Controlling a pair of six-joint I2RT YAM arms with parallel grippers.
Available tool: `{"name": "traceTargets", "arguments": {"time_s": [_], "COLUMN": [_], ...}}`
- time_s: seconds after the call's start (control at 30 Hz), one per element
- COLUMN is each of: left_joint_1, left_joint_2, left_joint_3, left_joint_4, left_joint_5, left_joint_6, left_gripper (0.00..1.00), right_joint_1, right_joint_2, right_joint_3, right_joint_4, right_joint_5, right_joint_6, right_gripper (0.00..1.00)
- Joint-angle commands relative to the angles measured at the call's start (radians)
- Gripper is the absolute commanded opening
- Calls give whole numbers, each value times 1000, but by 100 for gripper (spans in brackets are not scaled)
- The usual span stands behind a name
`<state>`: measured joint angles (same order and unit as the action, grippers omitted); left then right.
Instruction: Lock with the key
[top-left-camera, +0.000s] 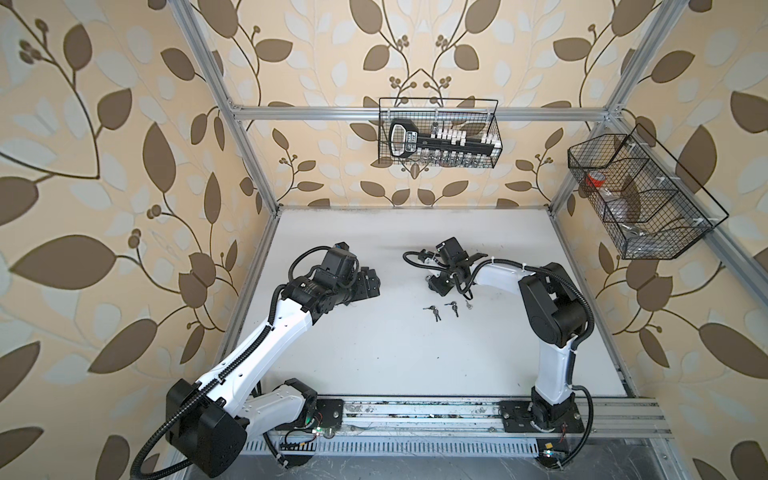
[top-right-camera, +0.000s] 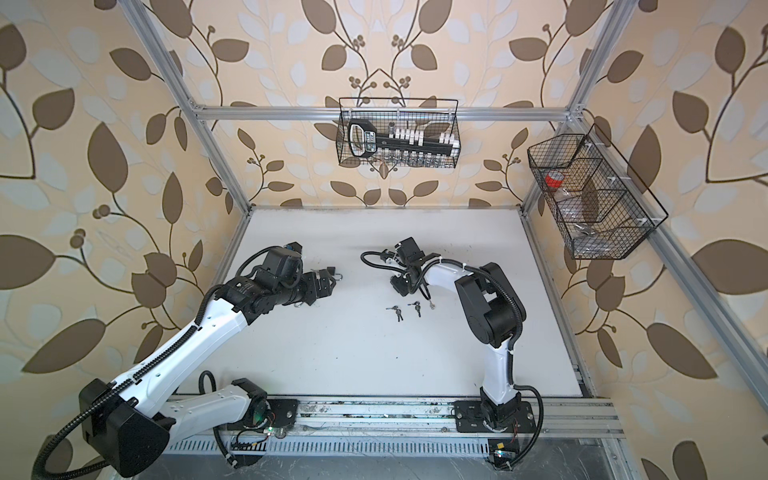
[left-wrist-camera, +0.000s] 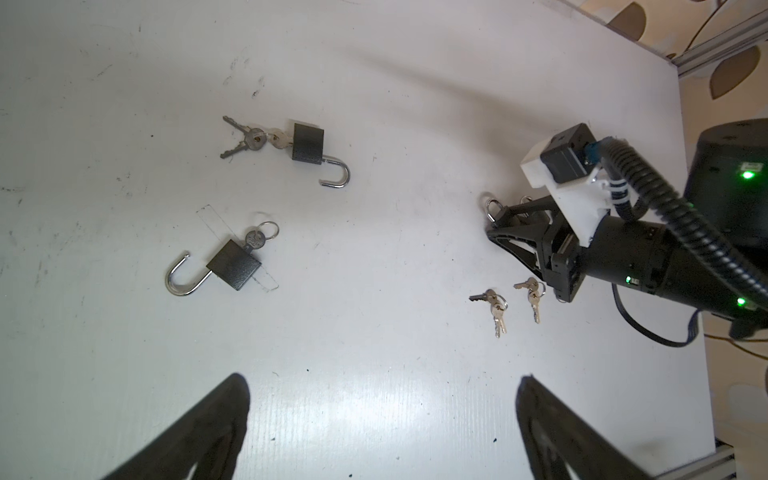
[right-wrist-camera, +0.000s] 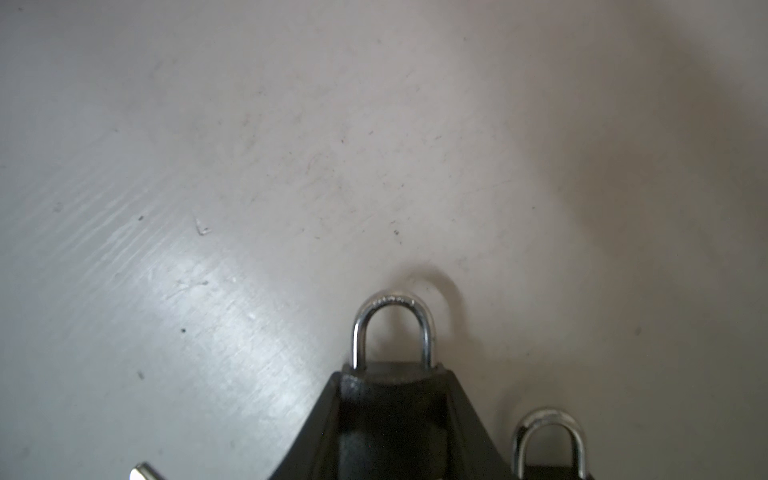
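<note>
Hard up against the right wrist camera, the right arm's fingers (right-wrist-camera: 320, 432) are clamped on the dark body of a small padlock (right-wrist-camera: 390, 301). Its steel shackle pokes out ahead of them with both legs seated in the body, so it looks snapped shut. A second closed padlock (right-wrist-camera: 548, 415) lies just beside it. I cannot tell whether the held one rests on the white surface (right-wrist-camera: 249, 166) or hangs just above it. In both top views this grip sits just right of the frame's centre, and two loose key bunches (top-left-camera: 432, 311) lie a little below it.

The left arm's fingers (left-wrist-camera: 199, 436) stand wide apart and empty, left of centre in the top views. They hover above an open padlock (left-wrist-camera: 235, 266) and another open padlock (left-wrist-camera: 307, 143), each with its shackle swung out and a key (left-wrist-camera: 254, 240) in its keyhole.

By my reading, the held lock is done and the step in hand is parting with it, which leaves two to lock. The next move calls for letting go, then taking a firm hold on one open body. The shackle must be swung over its hole and pressed home, and the small key turned and drawn out. That is fiddly, since the lock may slide on the smooth surface.
</note>
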<state>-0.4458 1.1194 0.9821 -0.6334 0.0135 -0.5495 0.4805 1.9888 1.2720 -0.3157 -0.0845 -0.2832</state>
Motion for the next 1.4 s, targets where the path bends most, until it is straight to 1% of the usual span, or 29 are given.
{"name": "traceTargets", "arguments": {"time_s": [0.0,0.13,0.27,0.43,0.57,0.73,0.8,0.87,0.93,1.0,1.07,1.13,1.2,1.3,1.37], "left_joint_1": [-4,-4,-4,-4,-4,-4,0,15,47,97,146,195,256,358,417], "left_joint_2": [-6,-7,-5,-6,-9,-10,-13,-17,-21,-20,-18,-20,-24,-38,-55], "left_joint_3": [35,33,36,38,34,29,29,29,27,25,23,21,12,-4,-15], "left_joint_4": [-15,-17,-14,-14,-15,-12,-13,-9,2,12,20,26,32,38,36], "left_joint_5": [-39,-40,-33,-33,-31,-33,-48,-44,-14,31,74,110,152,235,272], "left_joint_6": [18,20,20,23,22,14,7,10,13,18,21,26,26,19,17], "left_gripper": [99,99,99,99,99,99,99,99,99,99,99,99,99,99,99], "right_joint_1": [3,3,4,4,4,3,3,5,11,24,48,93,145,209,249], "right_joint_2": [32,45,58,60,61,47,9,-55,-125,-177,-187,-164,-119,-44,4], "right_joint_3": [41,41,43,43,43,48,42,5,-43,-89,-104,-82,-36,50,99], "right_joint_4": [-41,-52,-63,-68,-68,-67,-39,34,122,215,264,271,249,209,204], "right_joint_5": [5,-2,-12,-14,-19,-17,-7,7,-9,-71,-119,-119,-133,-179,-217], "right_joint_6": [-35,-42,-44,-49,-48,-40,-21,8,51,88,108,106,74,11,-22], "right_gripper": [7,14,28,39,43,44,44,44,44,44,45,45,44,44,43]}}
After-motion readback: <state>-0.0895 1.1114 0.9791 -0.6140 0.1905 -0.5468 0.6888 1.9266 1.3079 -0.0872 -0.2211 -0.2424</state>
